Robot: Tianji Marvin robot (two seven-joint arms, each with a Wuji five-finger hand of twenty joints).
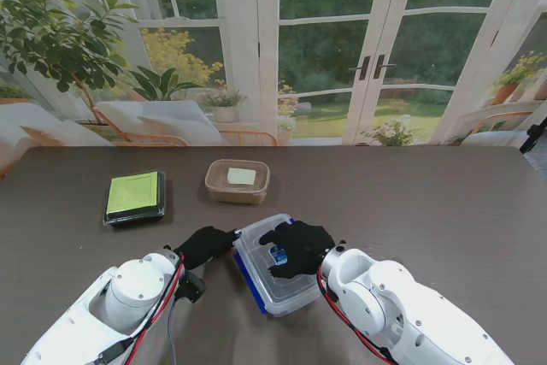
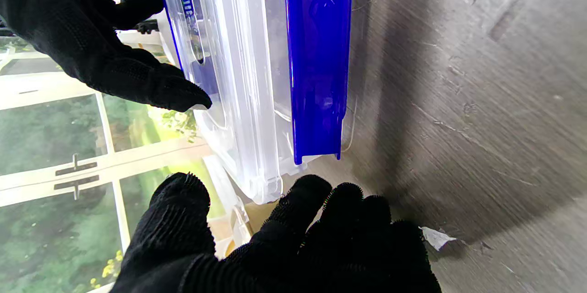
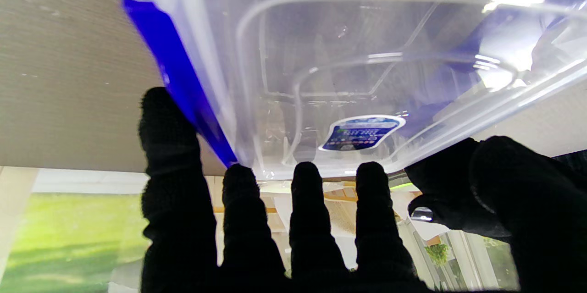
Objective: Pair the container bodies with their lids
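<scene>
Here, your dark wooden table (image 1: 444,211) carries a clear lidded plastic box with blue clips (image 1: 267,284), near you at centre.
Your right hand (image 1: 297,248) lies flat on its lid, fingers spread, gripping nothing; your left hand (image 1: 205,245) touches the box's left corner, fingers loosely apart. Farther off sit a brown tub (image 1: 238,182) and a green-topped black container (image 1: 135,197).

Dark wooden table (image 1: 444,211), perhaps a paper scrap (image 2: 435,238)
</scene>
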